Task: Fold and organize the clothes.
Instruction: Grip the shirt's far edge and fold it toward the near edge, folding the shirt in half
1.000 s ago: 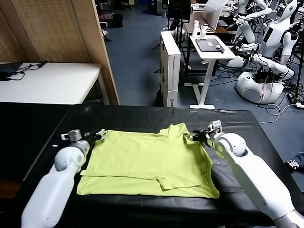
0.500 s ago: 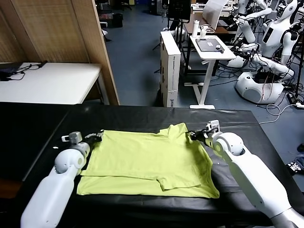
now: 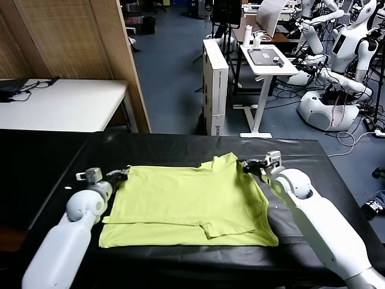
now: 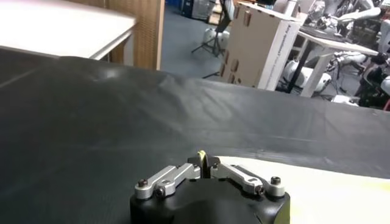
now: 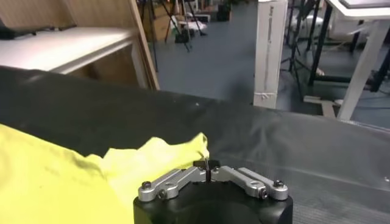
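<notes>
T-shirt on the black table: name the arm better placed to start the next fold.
Neither alone. The left tool pinches the T-shirt's far left corner and the right tool pinches its far right edge, so both are probably needed.

Bare black table [image 3: 180,147] beyond the T-shirt [image 3: 186,201]

Both my arms reach forward and low, forearms angled inward, wrists about level with each other. My left gripper [image 3: 122,174] sits at the far left, jaws pressed together with a sliver of the yellow-green T-shirt [image 3: 186,201] pinched between the tips, as my left wrist view shows. My right gripper [image 3: 248,165] sits at the far right, jaws closed tight on a bunched fold of the same cloth near its far corner
</notes>
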Controlling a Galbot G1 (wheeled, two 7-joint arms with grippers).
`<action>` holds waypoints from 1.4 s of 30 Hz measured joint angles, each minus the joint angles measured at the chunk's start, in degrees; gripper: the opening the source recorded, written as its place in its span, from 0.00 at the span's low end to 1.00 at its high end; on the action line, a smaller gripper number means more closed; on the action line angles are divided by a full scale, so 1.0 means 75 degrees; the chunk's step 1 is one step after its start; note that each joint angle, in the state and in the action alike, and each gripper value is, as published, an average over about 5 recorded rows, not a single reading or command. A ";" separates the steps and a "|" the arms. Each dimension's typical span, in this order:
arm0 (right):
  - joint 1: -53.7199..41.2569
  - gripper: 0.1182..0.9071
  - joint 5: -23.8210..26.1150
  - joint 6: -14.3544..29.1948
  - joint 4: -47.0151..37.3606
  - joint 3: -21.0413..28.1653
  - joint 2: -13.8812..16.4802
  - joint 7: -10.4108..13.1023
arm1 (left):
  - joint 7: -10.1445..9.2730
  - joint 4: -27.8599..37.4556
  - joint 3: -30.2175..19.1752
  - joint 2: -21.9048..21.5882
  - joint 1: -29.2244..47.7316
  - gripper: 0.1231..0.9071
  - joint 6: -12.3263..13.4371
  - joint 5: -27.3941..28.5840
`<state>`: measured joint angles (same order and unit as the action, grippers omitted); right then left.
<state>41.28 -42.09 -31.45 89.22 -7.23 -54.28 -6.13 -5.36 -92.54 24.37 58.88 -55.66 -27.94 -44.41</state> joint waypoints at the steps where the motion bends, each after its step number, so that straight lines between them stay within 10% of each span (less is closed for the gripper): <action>1: 0.0069 0.03 -0.0019 0.0002 0.0077 -0.0052 0.0031 -0.0007 | -0.0010 -0.0154 0.0062 -0.0035 -0.0099 0.10 -0.0002 -0.0040; 42: 0.3821 0.03 -0.0553 -0.1431 0.4036 -0.1364 0.2428 0.0885 | 0.0192 -0.4141 0.2595 -0.0244 -0.5047 0.10 0.0094 0.0123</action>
<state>69.93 -46.24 -42.18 119.49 -17.46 -36.07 0.51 -3.93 -123.60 43.83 57.05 -93.52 -27.24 -43.48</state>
